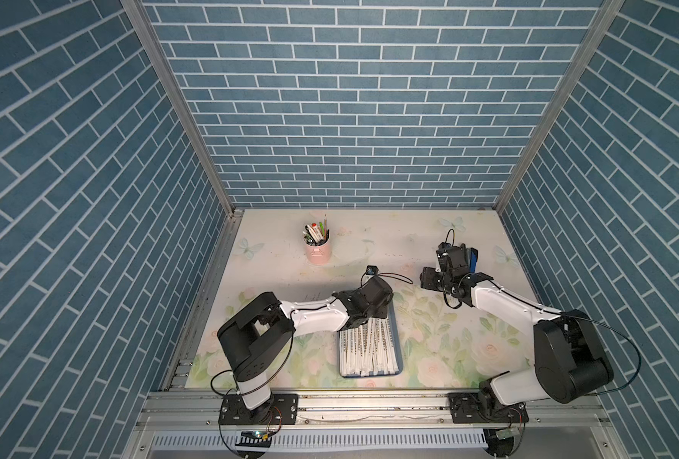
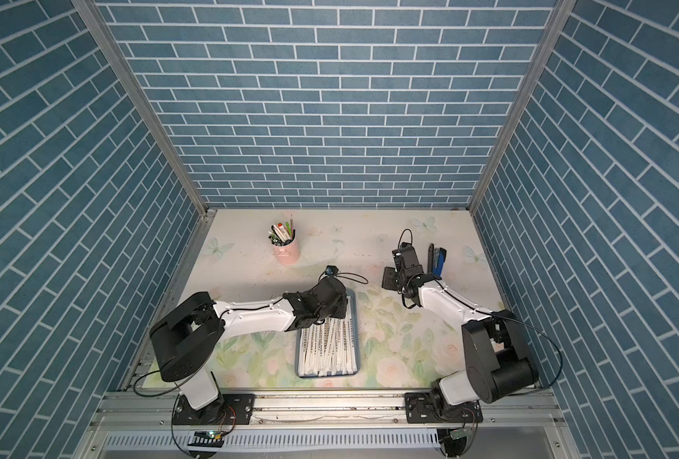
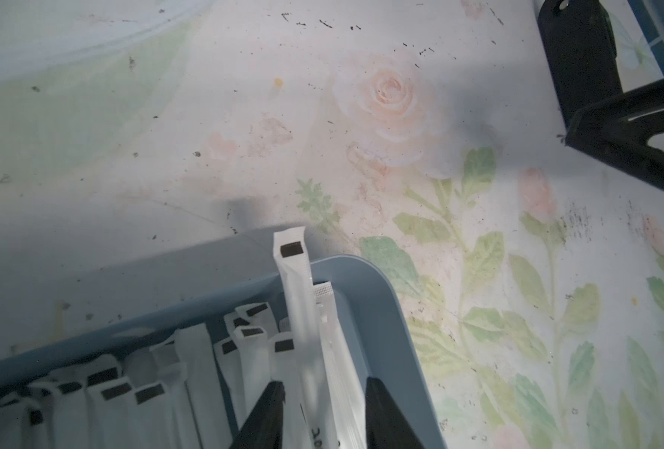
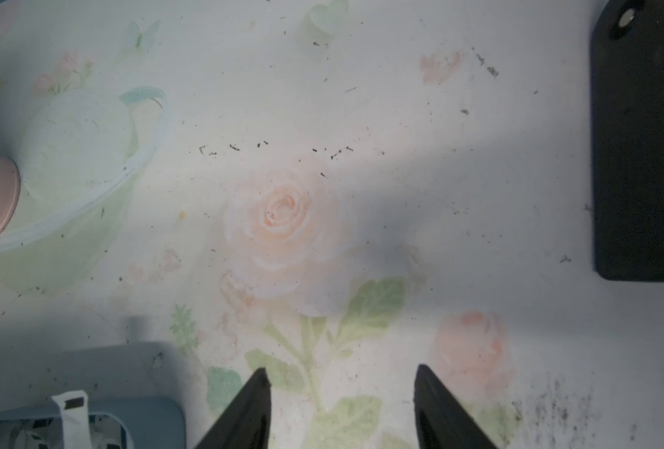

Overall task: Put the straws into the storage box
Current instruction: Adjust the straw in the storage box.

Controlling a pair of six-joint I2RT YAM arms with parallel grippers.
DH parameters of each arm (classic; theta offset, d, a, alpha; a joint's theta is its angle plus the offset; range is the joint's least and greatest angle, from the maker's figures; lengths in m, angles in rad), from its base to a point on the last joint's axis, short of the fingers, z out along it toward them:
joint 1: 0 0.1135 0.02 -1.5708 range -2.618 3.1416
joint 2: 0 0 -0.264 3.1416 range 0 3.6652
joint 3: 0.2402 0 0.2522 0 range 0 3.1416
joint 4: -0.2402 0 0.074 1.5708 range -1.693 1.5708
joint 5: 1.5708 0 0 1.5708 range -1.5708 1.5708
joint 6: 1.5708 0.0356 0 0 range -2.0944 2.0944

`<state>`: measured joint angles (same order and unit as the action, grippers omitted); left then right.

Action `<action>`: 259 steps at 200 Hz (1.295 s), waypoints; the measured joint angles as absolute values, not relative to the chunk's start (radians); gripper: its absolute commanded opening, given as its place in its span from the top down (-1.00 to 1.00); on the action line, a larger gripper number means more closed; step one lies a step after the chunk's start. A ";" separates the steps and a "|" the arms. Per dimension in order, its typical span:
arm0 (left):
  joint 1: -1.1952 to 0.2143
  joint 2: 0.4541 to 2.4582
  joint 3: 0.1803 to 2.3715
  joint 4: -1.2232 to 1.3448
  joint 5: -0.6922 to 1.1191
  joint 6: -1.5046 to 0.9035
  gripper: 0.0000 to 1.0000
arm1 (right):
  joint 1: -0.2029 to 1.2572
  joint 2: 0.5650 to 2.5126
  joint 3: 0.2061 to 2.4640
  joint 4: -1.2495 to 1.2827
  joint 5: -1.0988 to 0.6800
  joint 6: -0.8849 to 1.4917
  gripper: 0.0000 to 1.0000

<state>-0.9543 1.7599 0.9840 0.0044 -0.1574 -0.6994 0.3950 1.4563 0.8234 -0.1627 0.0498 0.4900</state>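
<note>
The storage box (image 1: 398,341) (image 2: 356,337) is a shallow blue tray at the table's front middle, filled with several white-wrapped straws (image 1: 369,351) (image 2: 330,349). My left gripper (image 3: 324,383) reaches into the box's far end. Its jaws are closing on two straws, and one straw (image 3: 293,280) tilts up with its black-marked end above the box rim (image 3: 385,295). From above, the wrist hides these jaws. My right gripper (image 4: 342,373) (image 1: 429,280) hangs open over bare table to the right of the box, with nothing between its fingers. A corner of the box (image 4: 159,408) shows beside it.
A pink cup (image 1: 319,250) (image 2: 288,250) of pens and pencils stands at the back left. A blue-and-black stapler (image 1: 474,258) (image 2: 438,260) lies at the back right, just behind my right wrist. Brick-patterned walls enclose the floral table on three sides.
</note>
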 measured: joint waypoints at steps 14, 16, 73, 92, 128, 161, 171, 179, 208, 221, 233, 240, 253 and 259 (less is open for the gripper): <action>-0.955 1.776 0.991 0.009 -0.153 -0.700 0.48 | 0.392 1.458 0.822 -0.161 0.040 0.490 -0.19; -0.956 1.779 0.992 0.010 -0.153 -0.704 0.49 | 0.392 1.458 0.822 -0.161 0.038 0.490 -0.19; -0.987 1.772 0.968 0.017 -0.157 -0.767 0.69 | 0.387 1.463 0.809 -0.144 0.010 0.490 -0.19; -1.006 1.760 0.935 0.021 -0.159 -0.804 0.69 | 0.387 1.463 0.799 -0.142 0.001 0.490 -0.19; -1.022 1.760 0.927 0.013 -0.165 -0.834 0.68 | 0.387 1.463 0.796 -0.140 -0.014 0.490 -0.19; -1.021 1.789 0.947 -0.006 -0.172 -0.844 0.68 | 0.387 1.462 0.796 -0.141 -0.020 0.490 -0.19; -1.021 1.801 0.950 -0.014 -0.171 -0.849 0.68 | 0.387 1.462 0.796 -0.141 -0.020 0.490 -0.18; -1.021 1.808 0.950 -0.021 -0.171 -0.853 0.68 | 0.387 1.462 0.796 -0.141 -0.020 0.490 -0.19; -1.021 1.813 0.963 -0.041 -0.167 -0.859 0.64 | 0.387 1.461 0.796 -0.141 -0.023 0.490 -0.19; -1.020 1.812 0.969 -0.055 -0.167 -0.859 0.59 | 0.387 1.461 0.796 -0.141 -0.024 0.490 -0.19; -1.019 1.810 0.976 -0.070 -0.167 -0.857 0.54 | 0.387 1.461 0.796 -0.140 -0.026 0.490 -0.19; -1.018 1.804 0.979 -0.079 -0.168 -0.853 0.49 | 0.387 1.461 0.796 -0.140 -0.028 0.490 -0.19; -1.015 1.777 0.988 -0.109 -0.174 -0.841 0.41 | 0.387 1.461 0.796 -0.140 -0.031 0.490 -0.19; -1.013 1.758 0.995 -0.121 -0.180 -0.834 0.37 | 0.387 1.461 0.796 -0.139 -0.031 0.490 -0.19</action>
